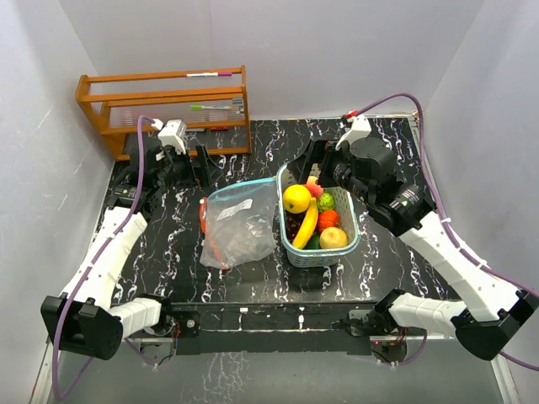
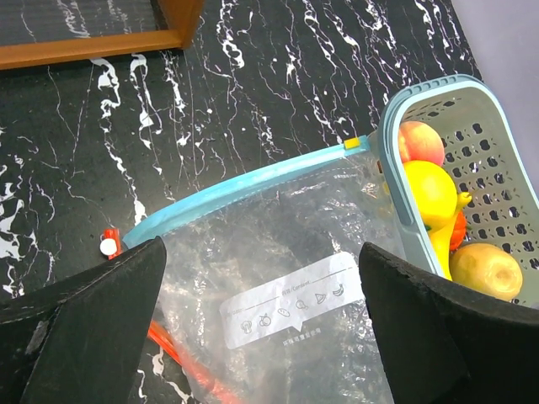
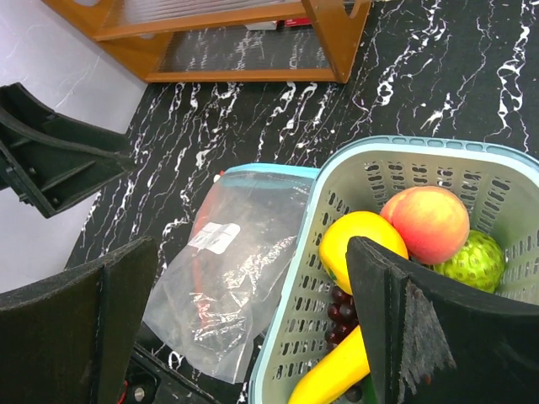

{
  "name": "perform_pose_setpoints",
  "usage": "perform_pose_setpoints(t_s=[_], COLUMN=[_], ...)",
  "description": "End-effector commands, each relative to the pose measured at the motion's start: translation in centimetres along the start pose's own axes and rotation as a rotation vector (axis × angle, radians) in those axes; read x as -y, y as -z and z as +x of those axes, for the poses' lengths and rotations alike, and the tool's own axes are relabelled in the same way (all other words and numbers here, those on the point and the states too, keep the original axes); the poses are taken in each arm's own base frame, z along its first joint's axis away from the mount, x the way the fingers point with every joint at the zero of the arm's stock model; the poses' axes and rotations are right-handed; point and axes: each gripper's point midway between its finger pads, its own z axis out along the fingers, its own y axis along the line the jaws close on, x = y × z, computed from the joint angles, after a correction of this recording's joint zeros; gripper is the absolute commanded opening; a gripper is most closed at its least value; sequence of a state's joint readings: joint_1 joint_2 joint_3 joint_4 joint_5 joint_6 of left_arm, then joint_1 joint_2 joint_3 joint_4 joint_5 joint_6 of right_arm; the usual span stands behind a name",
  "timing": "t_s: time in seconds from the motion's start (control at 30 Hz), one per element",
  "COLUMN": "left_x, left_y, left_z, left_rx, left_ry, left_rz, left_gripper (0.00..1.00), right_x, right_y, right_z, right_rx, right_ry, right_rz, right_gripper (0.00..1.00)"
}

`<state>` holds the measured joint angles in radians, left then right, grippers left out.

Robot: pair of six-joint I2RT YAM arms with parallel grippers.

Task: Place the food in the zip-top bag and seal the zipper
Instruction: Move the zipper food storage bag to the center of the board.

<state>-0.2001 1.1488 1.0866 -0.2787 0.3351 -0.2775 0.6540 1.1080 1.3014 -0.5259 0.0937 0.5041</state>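
The left arm reaches up the left side from its base with the wrist bent down, and the left pincer (image 2: 263,248) hangs with its jaws spread wide, gripping nothing. The right arm folds in from the far right, and the right pincer (image 3: 253,248) is likewise wide and unloaded. Just below and ahead of the left pincer lies the clear zip-top plastic bag (image 1: 240,223), its pale blue zipper strip (image 2: 244,189) along the far edge, flat on the black white-veined marble-look desk (image 1: 177,261). To that pincer's right, against the bag, stands the pale teal slotted plastic basket (image 1: 318,257), partly under the right pincer. All the food sits in it: a yellow toy banana (image 1: 307,223), two yellow round fruits (image 1: 296,199), dark purple grapes (image 1: 291,225), a bumpy green fruit (image 1: 325,201), an orange-red fruit (image 1: 328,219) and a pink-orange peach. Beyond both pincers a brown wooden rack (image 1: 164,105) stands against plain white walls (image 1: 295,50). An orange strip (image 2: 181,353) at the bag's edge is partly hidden by the left finger — what it is I cannot tell.
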Motion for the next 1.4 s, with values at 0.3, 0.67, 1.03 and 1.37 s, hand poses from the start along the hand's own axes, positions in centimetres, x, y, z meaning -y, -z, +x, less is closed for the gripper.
perform_pose_setpoints(t_s=[0.3,0.67,1.03,1.37], left_x=[2.1,-0.2,-4.6,-5.5], left_y=[2.1,4.0,5.0,4.2], left_z=[-1.6,2.6,5.7,6.9], left_rx=[0.033,-0.006,-0.017,-0.029], left_ry=[-0.009,0.020,0.091,0.118], left_rz=[0.057,-0.062,-0.297,-0.326], left_gripper=[0.97,0.97,0.97,0.97], right_x=[-1.8,-8.2,-6.9,-8.6], right_y=[-0.5,-5.8,-7.9,-6.7], right_z=[-0.8,7.1,14.4,20.9], right_rx=[0.012,-0.252,-0.360,-0.472], right_ry=[0.031,0.086,0.199,0.224], right_rz=[-0.088,-0.184,-0.008,-0.070], right_gripper=[0.98,0.87,0.88,0.86])
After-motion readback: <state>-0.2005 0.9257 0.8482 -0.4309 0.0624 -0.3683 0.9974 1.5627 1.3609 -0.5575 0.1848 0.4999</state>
